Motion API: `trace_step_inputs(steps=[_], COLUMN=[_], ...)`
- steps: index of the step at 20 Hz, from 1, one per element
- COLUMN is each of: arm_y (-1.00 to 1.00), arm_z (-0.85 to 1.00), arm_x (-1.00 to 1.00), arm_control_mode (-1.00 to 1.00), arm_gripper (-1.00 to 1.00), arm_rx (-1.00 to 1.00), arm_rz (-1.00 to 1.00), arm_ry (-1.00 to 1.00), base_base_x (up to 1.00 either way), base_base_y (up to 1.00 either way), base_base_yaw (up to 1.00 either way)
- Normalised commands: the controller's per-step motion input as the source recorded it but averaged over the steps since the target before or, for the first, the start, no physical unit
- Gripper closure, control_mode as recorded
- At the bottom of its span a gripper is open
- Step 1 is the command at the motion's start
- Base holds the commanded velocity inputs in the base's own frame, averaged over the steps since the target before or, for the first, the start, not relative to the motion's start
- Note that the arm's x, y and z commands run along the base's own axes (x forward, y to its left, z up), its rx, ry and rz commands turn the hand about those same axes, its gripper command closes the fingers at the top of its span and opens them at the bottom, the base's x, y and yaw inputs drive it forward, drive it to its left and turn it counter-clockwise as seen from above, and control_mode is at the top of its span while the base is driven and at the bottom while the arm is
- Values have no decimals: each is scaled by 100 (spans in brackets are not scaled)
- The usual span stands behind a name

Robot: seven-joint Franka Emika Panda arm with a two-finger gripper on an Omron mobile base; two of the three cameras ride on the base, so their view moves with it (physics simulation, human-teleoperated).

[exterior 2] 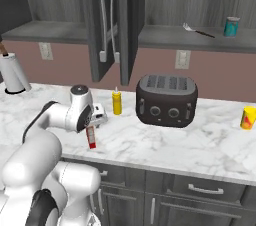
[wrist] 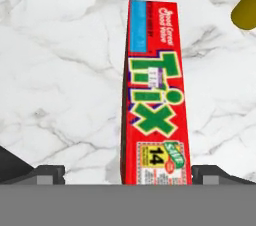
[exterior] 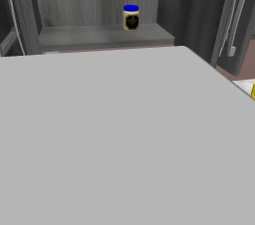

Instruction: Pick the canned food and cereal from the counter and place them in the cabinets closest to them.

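My arm (exterior 2: 50, 135) is glossy white, built of fat rounded links that swell like shells at the shoulder and elbow. I see dark, near-black rings at the joints, one showing as a black band low on the base link. The wrist ends in a grey-capped round housing. My hand (wrist: 128, 174) carries two small dark, blocky finger tips (wrist: 47, 174).

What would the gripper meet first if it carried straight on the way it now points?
Most likely the cereal: the box stands between the open gripper fingertips, dead ahead. Behind it lies the counter. Depth is hard to judge.
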Motion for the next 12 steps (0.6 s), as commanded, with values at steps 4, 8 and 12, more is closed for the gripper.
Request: trace_step_inputs(steps=[4, 8, 12], arm_y=[0, 0, 0], arm_z=[-15, -9, -11], arm_x=[31, 37, 32], arm_control_mode=[-100, -100, -100], arm_gripper=[-100, -100, 100], arm_rx=[0, 0, 0], arm_rz=[0, 0, 0], arm_ry=[0, 1, 2], base_base_x=[0, 0, 0], base_base_y=[0, 0, 0], base_base_yaw=[0, 0, 0])
